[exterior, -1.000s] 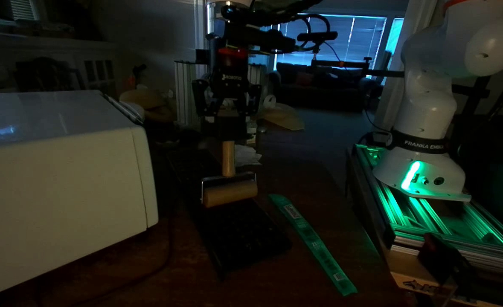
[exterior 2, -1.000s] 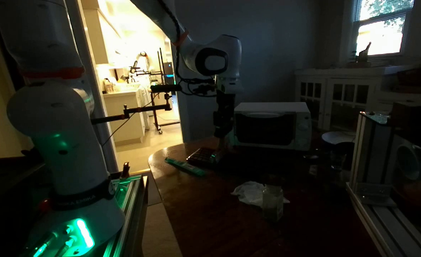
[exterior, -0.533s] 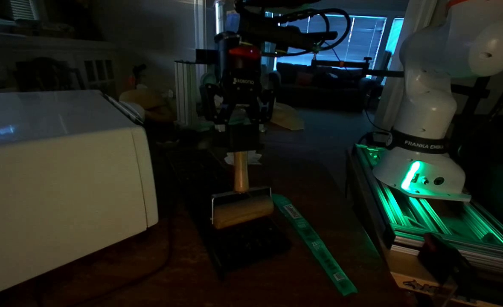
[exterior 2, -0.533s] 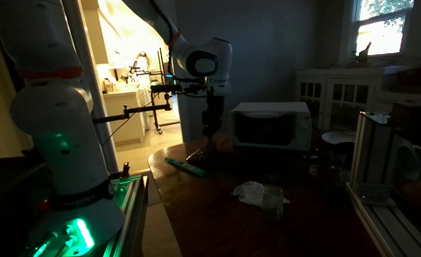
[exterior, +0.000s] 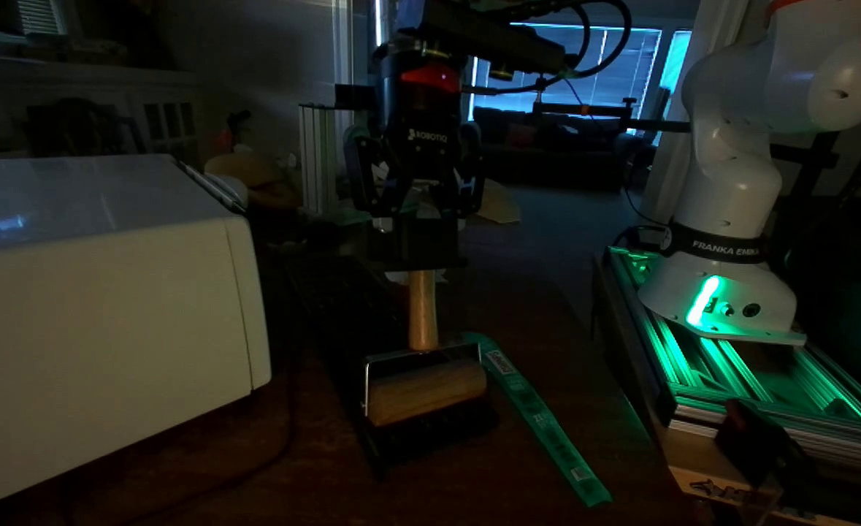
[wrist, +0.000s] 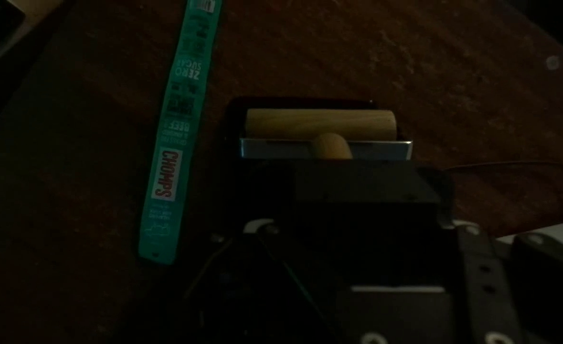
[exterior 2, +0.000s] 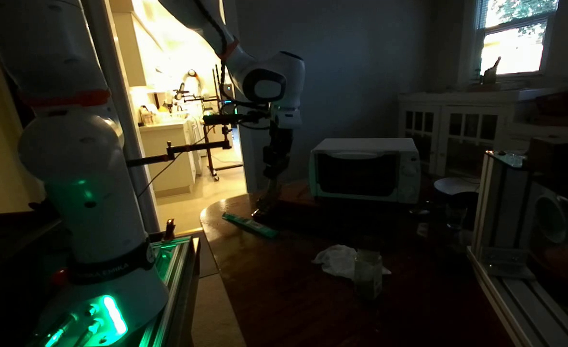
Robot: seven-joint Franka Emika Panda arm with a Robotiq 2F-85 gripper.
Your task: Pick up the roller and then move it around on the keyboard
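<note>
Where the keyboard [exterior: 361, 321] nears the rounded counter [exterior 2: 274, 279] corner, the jaws grip the roller [exterior: 426, 394] over it, contact unclear

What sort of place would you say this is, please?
Probably a home, perhaps a dining area: there is a toaster oven, a white paned-door cabinet and, in the dim background of an exterior view, what looks like a sofa.

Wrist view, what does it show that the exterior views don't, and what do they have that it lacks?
Only in the wrist view can "BEEF" be read on the strip.
Only the exterior views show windows and, in an exterior view, the jar.
Both share the strip, the gripper, the roller and, dimly, the keyboard.
</note>
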